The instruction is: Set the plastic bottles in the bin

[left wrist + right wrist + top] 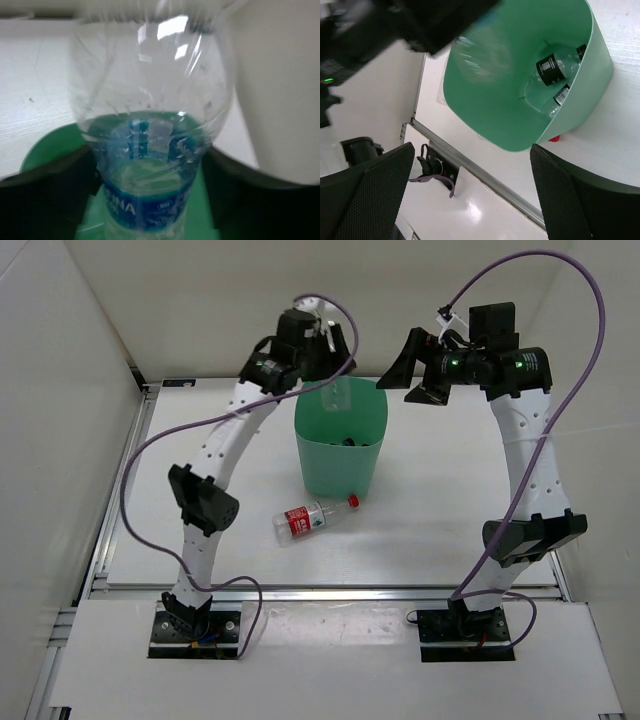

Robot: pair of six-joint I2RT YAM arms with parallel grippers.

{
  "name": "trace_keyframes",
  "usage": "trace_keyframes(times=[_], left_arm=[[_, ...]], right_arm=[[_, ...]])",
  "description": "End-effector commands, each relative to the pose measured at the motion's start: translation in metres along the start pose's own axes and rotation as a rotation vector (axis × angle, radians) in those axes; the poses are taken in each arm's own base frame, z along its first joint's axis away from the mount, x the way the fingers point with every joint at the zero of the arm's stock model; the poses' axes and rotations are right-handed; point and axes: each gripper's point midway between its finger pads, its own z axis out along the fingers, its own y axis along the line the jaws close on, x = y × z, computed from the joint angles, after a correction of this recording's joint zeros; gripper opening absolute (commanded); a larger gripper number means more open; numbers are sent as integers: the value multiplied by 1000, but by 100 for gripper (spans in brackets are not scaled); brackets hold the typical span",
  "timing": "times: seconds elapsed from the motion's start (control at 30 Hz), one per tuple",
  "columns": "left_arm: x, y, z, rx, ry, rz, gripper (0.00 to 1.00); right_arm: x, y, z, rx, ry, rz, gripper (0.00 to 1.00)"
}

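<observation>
Green bin [340, 455], rounded-square rim and tapering sides, stands upright mid-worktop, somewhat nearer the far edge. Left gripper [150, 195] has just let go of a clear bottle [150, 125], dark fingers [55, 195] open on either side of it. That bottle is crinkled see-through plastic with a blue label band, and it is dropping into the bin; green shows under it in the left wrist view. Right gripper [475, 195] is up by the bin's far-right side, jaws wide apart and holding nothing, mesh-textured pads [370, 195] at both sides of the frame, looking down into the bin. Inside on the bin floor: dark-labelled bottles [552, 67], black caps, lying tilted against the wall; exact count unclear. Red-labelled bottle [312, 519] lies on its side on the white worktop [450, 490] just beside the bin's base on the near-edge side. Its body is clear and its red cap [353, 501] points toward the bin.
</observation>
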Motion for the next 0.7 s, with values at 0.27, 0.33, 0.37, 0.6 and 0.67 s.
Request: trace_keyframes(times=[0.27,0.33,0.37,0.6,0.67], left_arm=[[-90,9,-158,-274,-365,165,100],[-91,49,-181,-393,-397,94,100],[-93,85,-194,-472,-402,66,100],[32,239,-217,-627,-54,-6,99],[59,253,-210,-633,20,-1,100]], right_arm=[[8,2,-8,-11,4,-25,100],[9,4,-8,-21,9,-25,100],[9,1,-4,-17,17,-19,100],[16,6,7,-36,55,-23,100],[16,6,7,-36,55,-23,100]])
